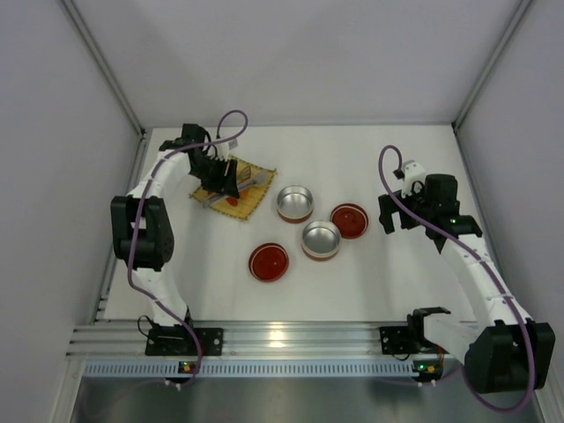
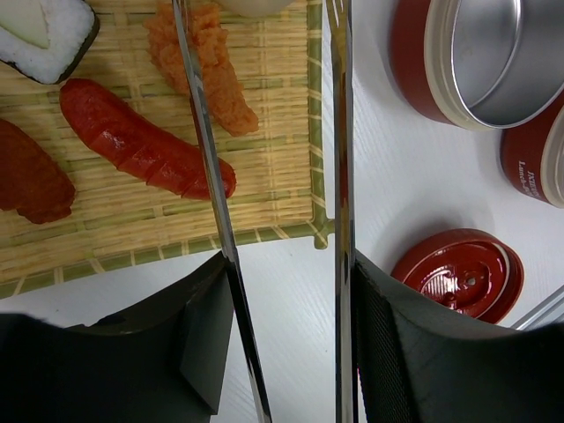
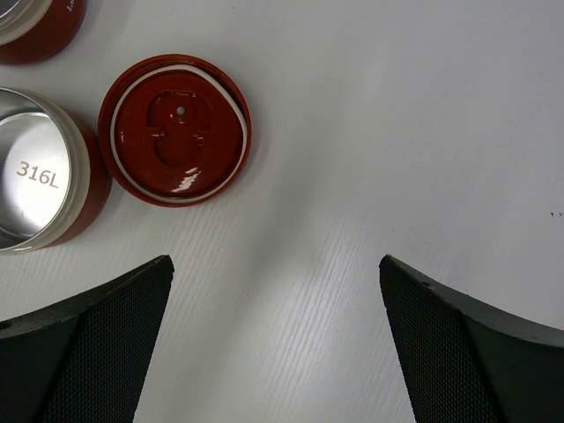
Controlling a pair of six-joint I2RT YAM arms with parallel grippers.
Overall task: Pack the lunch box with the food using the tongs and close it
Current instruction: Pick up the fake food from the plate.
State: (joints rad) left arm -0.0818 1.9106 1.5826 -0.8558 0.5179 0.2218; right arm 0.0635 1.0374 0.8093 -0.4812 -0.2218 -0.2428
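Observation:
My left gripper (image 2: 291,264) is shut on the silver tongs (image 2: 204,132), one thin arm against each finger. The tongs reach over the yellow mat (image 2: 264,211); their tips run out of the top of the left wrist view. The food lies on the mat: a red sausage (image 2: 141,141), an orange piece (image 2: 207,62), a white-and-dark roll (image 2: 44,35) and a dark red piece (image 2: 31,181). The tongs' left arm crosses the sausage's end and the orange piece. Two open lunch box tins (image 1: 295,203) (image 1: 321,240) stand mid-table. My right gripper (image 3: 275,264) hangs open over bare table.
Two red lids lie inner side up, one (image 1: 350,219) right of the tins and one (image 1: 269,262) in front of them. The right gripper (image 1: 401,216) is just right of the first lid (image 3: 176,128). White walls close in the table on three sides.

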